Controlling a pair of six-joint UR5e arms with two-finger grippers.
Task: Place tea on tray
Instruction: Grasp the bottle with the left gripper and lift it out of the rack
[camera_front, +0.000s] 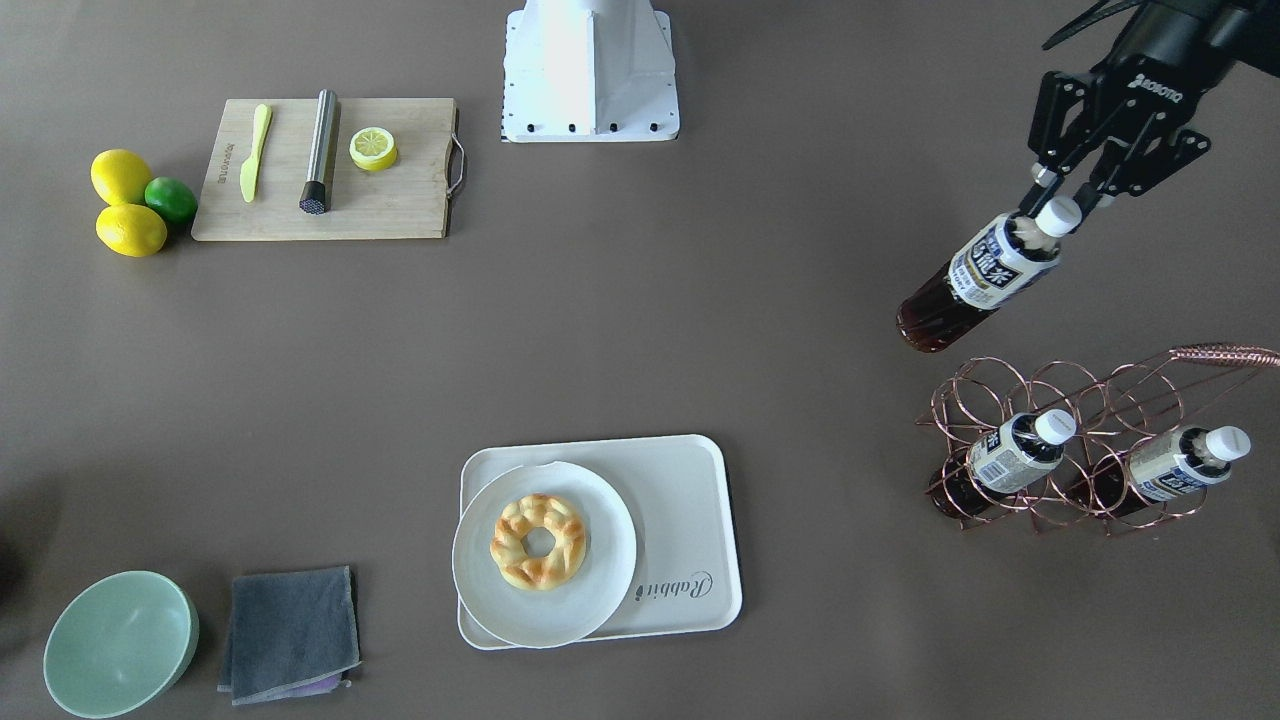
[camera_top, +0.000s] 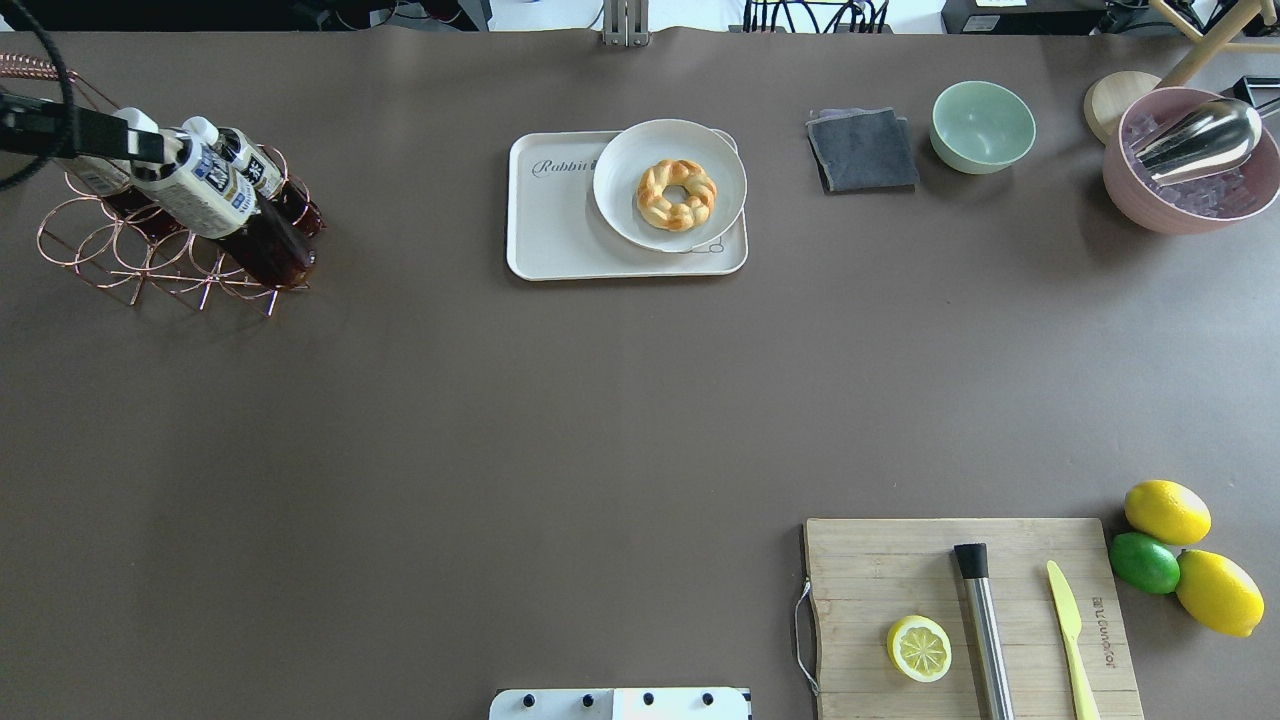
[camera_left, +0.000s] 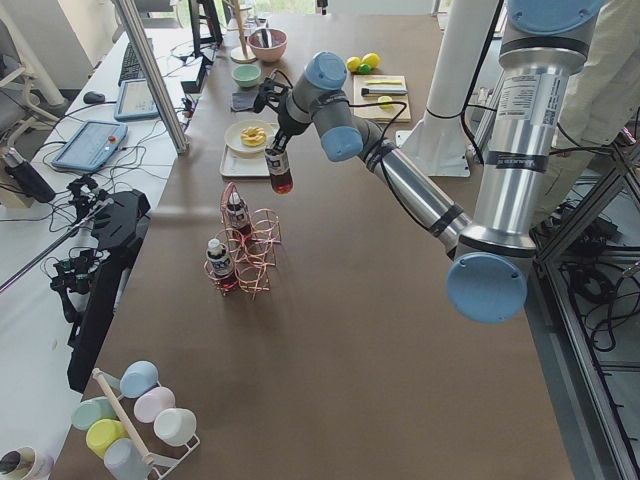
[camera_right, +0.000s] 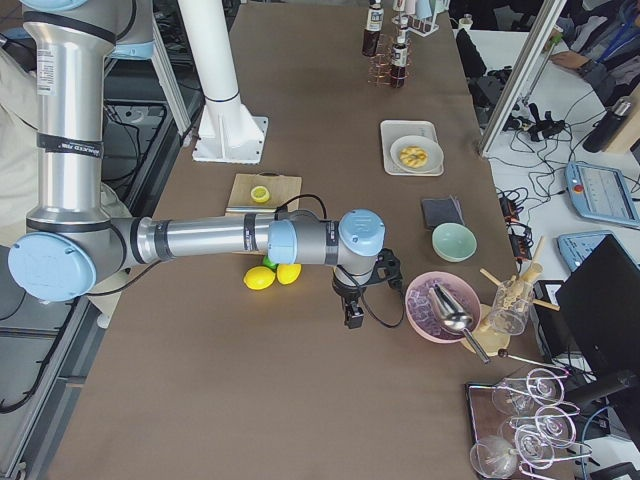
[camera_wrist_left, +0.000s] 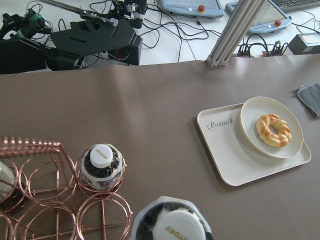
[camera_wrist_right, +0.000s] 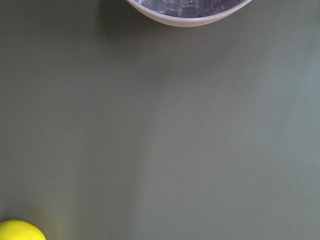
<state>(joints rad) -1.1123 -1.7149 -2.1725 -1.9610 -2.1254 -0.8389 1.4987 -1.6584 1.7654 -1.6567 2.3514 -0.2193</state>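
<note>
My left gripper (camera_front: 1055, 205) is shut on the neck of a tea bottle (camera_front: 985, 275) with a white cap and a cream-and-navy label. It holds the bottle in the air, beside the copper wire rack (camera_front: 1000, 385). The held bottle also shows in the overhead view (camera_top: 205, 190) and its cap in the left wrist view (camera_wrist_left: 175, 227). Two alike bottles (camera_front: 1015, 455) (camera_front: 1180, 465) stand in the rack. The cream tray (camera_front: 690, 500), marked "Rabbit", lies well apart from the bottle. My right gripper (camera_right: 352, 315) hovers near the pink bowl; I cannot tell whether it is open or closed.
A white plate (camera_front: 600, 590) with a braided pastry ring (camera_front: 538, 540) covers half the tray. A green bowl (camera_front: 118, 642) and grey cloth (camera_front: 290, 632) lie beside it. A cutting board (camera_front: 400, 200) with tools, lemons (camera_front: 130, 230), a lime and a pink ice bowl (camera_top: 1180, 190) are on the right arm's side.
</note>
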